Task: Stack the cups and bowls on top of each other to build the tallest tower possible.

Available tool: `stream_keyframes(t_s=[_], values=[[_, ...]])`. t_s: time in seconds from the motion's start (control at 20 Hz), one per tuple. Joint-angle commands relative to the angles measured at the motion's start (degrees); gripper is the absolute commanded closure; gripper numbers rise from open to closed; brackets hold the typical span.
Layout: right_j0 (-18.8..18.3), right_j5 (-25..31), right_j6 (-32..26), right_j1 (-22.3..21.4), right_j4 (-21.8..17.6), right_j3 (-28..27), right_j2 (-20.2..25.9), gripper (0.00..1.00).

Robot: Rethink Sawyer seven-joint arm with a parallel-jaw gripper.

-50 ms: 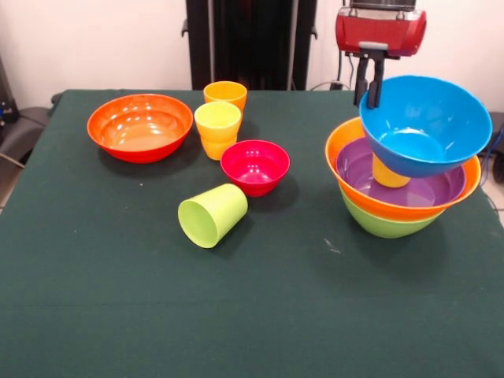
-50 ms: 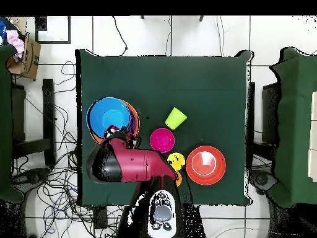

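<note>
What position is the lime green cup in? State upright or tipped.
Tipped. The lime green cup lies on its side on the table, its open mouth facing the front camera, in front of the magenta bowl.

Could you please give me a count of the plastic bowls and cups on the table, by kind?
Glossy plastic bowls: 6 (red-orange, magenta, blue, purple, orange, lime green)
Plastic tumbler cups: 4 (orange, yellow, lime green on its side, yellow-orange under the blue bowl)
Total: 10
</note>
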Motion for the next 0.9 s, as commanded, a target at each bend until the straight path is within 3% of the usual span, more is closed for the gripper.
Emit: stream_keyframes(t_s=[0.05, 0.35, 0.9], values=[[-0.83, -1.01, 5.13, 6.41, -1.57, 4.70, 5.82, 1.00], [-0.40, 4.41, 3.40, 5.82, -1.35, 4.86, 5.27, 1.00], [-0.34, 7.54, 2.34, 5.44, -1.43, 5.06, 4.98, 1.00]])
